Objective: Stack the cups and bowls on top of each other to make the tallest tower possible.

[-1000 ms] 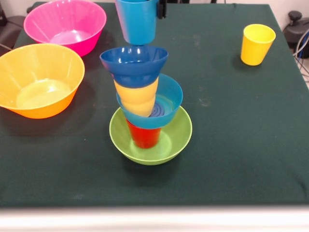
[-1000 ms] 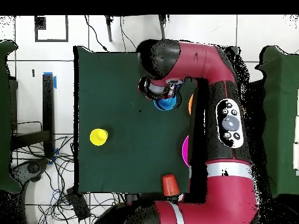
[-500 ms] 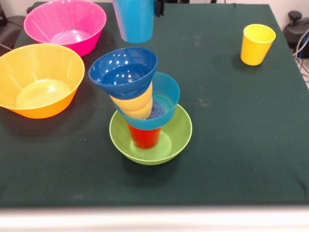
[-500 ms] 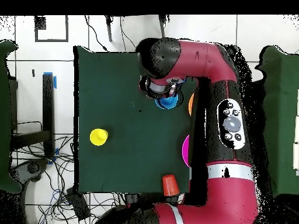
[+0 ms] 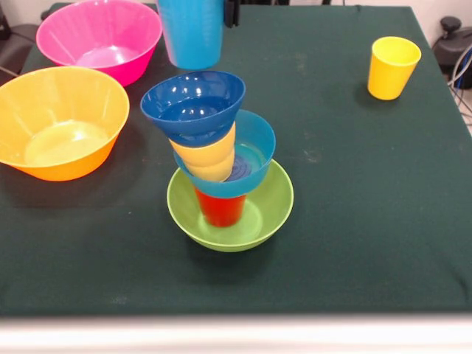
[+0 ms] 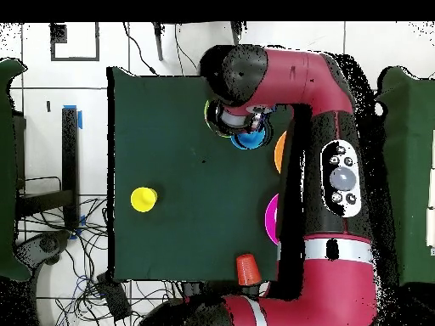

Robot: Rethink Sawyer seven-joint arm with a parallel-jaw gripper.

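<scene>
Since a second ago: light blue cup point(image 5: 191, 33) carried up and toward the pink-bowl side of the front view, its base now clear above the dark blue bowl point(image 5: 193, 105) instead of hanging just over its rim. Dark blue bowl tipped toward the camera half a second back; now partly resettled, mouth still tilted.

Item 1. Gripper point(image 5: 231, 11): only a dark sliver shows beside the cup at the front view's top edge. Whether its fingers are spread or pinching the cup cannot be told; the cup hangs in the air, so a grip is likely. Overhead, the arm point(image 6: 319, 170) covers the wrist.

Item 2. Tower point(image 5: 221, 166), directly below the gripper: green bowl point(image 5: 258, 221) at the base, red cup point(image 5: 219, 209) inside it, light blue bowl point(image 5: 254, 151) on that, yellow cup point(image 5: 209, 156) next, dark blue bowl on top. Column leans visibly.

Item 3. Loose stock: pink bowl point(image 5: 99, 37) beside the held cup; yellow-orange bowl point(image 5: 59, 122) below and to that same side; second yellow cup point(image 5: 392, 68) well apart on the opposite side. Overhead, an orange-red cup point(image 6: 246, 270) lies on its side at the table point(image 6: 170, 127) edge near the robot's base.

Assessment: placement attempt appears to have disturbed the top bowl, followed by a retreat. Cup not yet added. A renewed descent needs to centre on the shifted bowl; an off-centre touch risks toppling the lean.
</scene>
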